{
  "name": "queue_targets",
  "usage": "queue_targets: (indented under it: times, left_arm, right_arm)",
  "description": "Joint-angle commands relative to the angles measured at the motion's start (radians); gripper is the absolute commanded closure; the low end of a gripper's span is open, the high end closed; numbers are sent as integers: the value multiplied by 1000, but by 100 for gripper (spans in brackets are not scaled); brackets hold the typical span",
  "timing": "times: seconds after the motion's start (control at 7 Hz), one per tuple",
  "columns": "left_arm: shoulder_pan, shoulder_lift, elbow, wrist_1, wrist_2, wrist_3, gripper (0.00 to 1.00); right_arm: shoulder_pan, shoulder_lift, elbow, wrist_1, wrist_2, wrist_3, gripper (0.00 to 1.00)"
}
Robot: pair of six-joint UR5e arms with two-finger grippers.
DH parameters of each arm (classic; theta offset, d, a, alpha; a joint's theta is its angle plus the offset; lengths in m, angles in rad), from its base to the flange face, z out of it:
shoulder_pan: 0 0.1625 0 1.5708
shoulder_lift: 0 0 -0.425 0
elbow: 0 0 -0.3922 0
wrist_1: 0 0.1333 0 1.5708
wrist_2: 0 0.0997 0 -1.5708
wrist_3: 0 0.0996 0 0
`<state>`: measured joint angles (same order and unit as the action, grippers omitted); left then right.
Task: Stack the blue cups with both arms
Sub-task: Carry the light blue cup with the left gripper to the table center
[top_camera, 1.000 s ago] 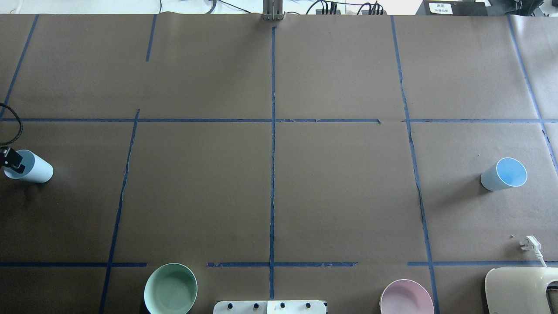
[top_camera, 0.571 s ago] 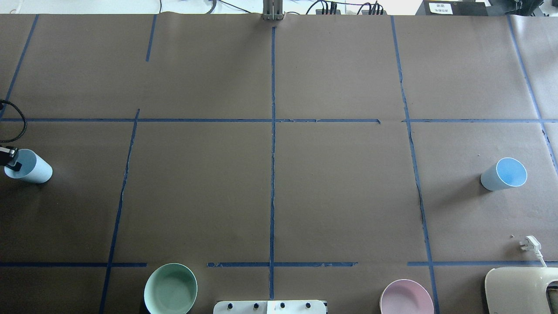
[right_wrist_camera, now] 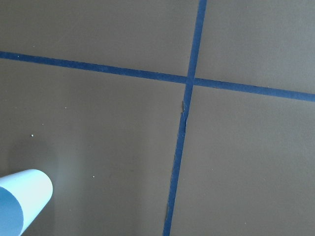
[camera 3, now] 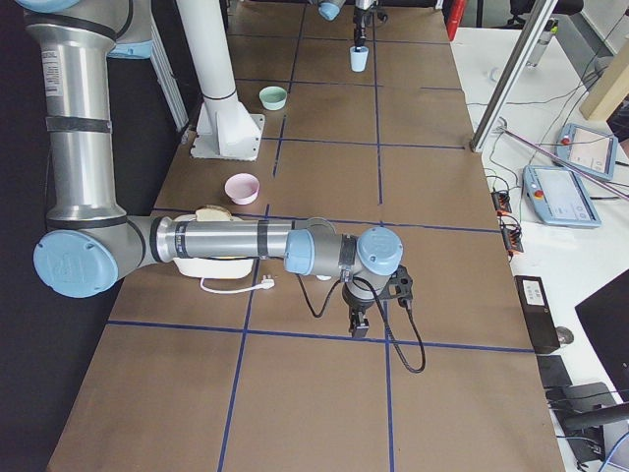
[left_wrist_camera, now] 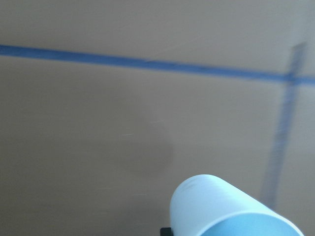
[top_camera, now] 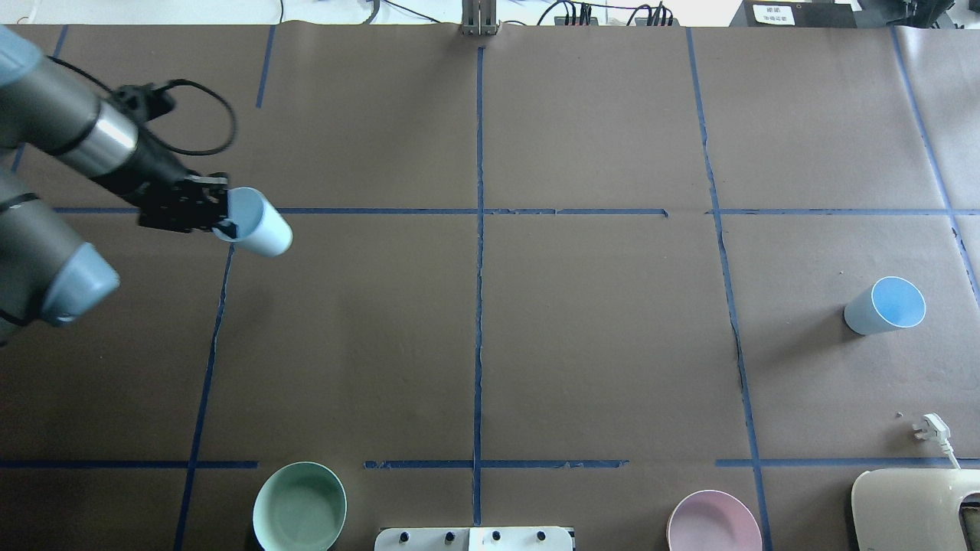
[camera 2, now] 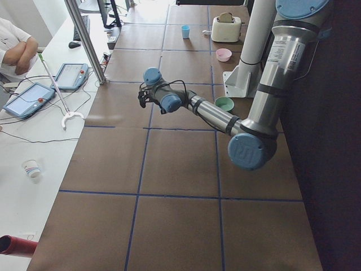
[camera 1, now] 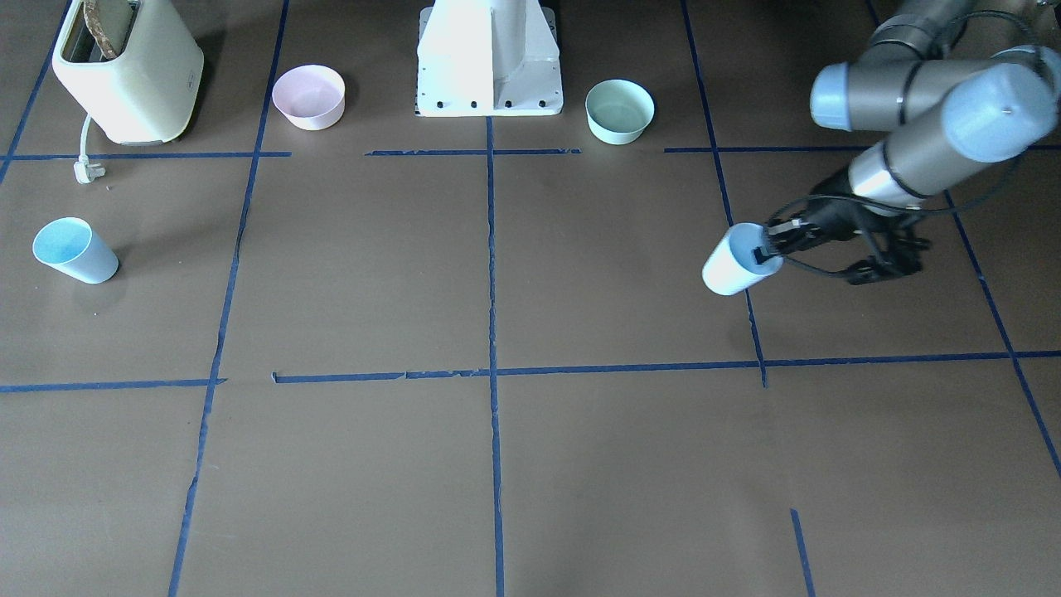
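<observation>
The left arm point(top_camera: 84, 145) reaches low across the counter point(top_camera: 582, 344), the left end effector point(top_camera: 223, 222) clamped on the rim of one blue cup point(top_camera: 260, 228), held tilted and apparently clear of the surface. The right arm point(camera 3: 216, 239) lies stretched nearly level, wrist bent down; whether the right end effector point(camera 3: 358, 324) is open cannot be told. The other blue cup point(top_camera: 884, 306) stands on the counter's right side.
</observation>
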<state>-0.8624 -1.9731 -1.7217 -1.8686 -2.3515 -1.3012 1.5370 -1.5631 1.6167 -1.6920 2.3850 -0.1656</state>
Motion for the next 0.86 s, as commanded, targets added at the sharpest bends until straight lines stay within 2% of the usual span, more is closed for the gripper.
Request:
queue_targets:
  times: [0.0, 0.14, 0.29, 0.71]
  left_arm:
    - [222, -304, 110, 146, 255, -142, 100]
    - [268, -358, 173, 150, 317, -144, 100]
    - [310, -357, 180, 151, 354, -141, 100]
    - [342, -369, 197, 144, 380, -139, 97]
  right_arm:
    - [0, 0, 6, 0, 2, 0, 0]
    - [0, 3, 9, 0, 2, 0, 0]
    - [0, 3, 14, 0, 3, 0, 0]
    - [0, 3, 12, 0, 48, 0, 0]
